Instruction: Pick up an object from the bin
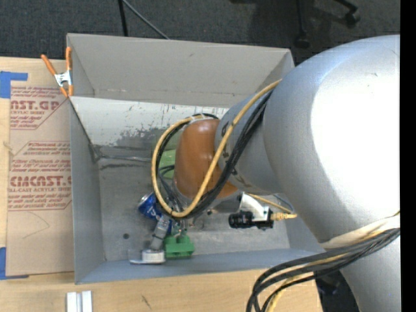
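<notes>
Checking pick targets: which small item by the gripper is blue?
The blue item, beside the orange wrist cover; the green block and silver piece lie nearer the bin's front wall.

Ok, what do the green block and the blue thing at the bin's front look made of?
The green block looks like matte plastic: even colour, squared edges. The blue thing may be a glossy printed wrapper, with white marks; the arm hides part, so uncertain.
</notes>
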`<state>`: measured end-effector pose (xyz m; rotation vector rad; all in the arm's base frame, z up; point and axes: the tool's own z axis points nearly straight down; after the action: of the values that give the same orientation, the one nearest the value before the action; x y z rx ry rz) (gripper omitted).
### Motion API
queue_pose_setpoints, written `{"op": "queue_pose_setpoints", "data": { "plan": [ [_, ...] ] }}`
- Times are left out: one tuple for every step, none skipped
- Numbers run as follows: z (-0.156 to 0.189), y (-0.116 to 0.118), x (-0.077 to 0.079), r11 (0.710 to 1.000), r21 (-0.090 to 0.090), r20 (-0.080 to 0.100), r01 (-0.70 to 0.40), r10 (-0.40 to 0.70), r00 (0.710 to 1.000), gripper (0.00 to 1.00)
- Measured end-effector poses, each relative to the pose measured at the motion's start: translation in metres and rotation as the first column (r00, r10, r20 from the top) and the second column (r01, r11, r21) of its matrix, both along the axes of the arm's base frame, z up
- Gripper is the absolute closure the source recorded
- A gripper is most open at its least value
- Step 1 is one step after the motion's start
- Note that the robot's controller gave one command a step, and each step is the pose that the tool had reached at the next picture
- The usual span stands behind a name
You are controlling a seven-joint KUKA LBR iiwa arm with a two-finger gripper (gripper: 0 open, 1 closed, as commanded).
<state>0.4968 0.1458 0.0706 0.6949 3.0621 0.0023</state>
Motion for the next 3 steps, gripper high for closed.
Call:
{"op": "queue_pose_setpoints", "data": {
  "plan": [
    [0.000,0.000,0.001,1.000,0.001,0.001,0.000,0.000,1.000,0.00],
    [0.005,0.001,0.004,1.000,0.004,0.012,0.001,-0.001,1.000,1.00],
    [0.073,0.001,0.006,1.000,0.001,0.005,0.000,0.000,1.000,1.00]
  ]
}}
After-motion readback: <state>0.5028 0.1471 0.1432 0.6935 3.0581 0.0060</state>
